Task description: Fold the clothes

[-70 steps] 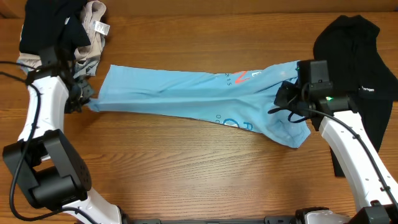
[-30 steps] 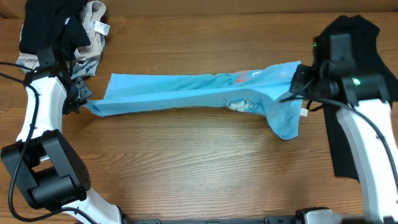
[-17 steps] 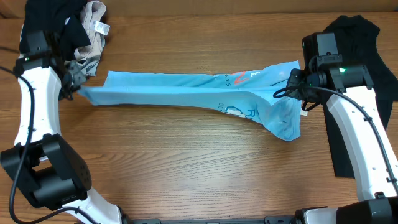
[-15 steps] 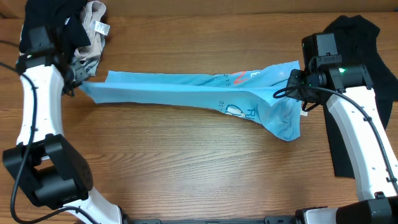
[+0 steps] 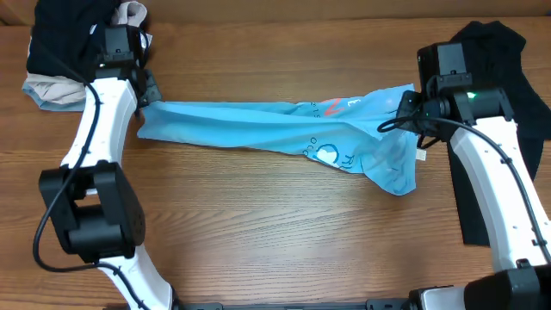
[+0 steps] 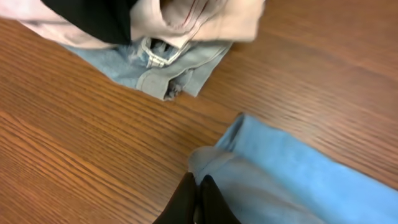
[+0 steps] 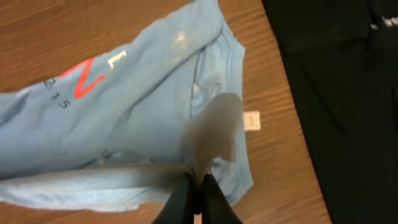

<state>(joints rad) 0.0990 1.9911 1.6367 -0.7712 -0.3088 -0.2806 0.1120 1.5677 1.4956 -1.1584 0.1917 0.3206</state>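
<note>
The wooden table point(image 5: 258, 250) shows open wood all along its near half. A black garment point(image 5: 508, 69) covers the far right edge. The light blue shirt point(image 5: 250, 125) lies across the middle as a twisted band running left to right. A bundle of clothes point(image 5: 56, 52) fills the far left corner, near the shirt's end. All the views show the grips. The left gripper point(image 6: 196, 198) and right gripper point(image 7: 196, 190) each have their fingers pressed together on a fold of the shirt. A white tag point(image 7: 251, 120) sits by the hem.
</note>
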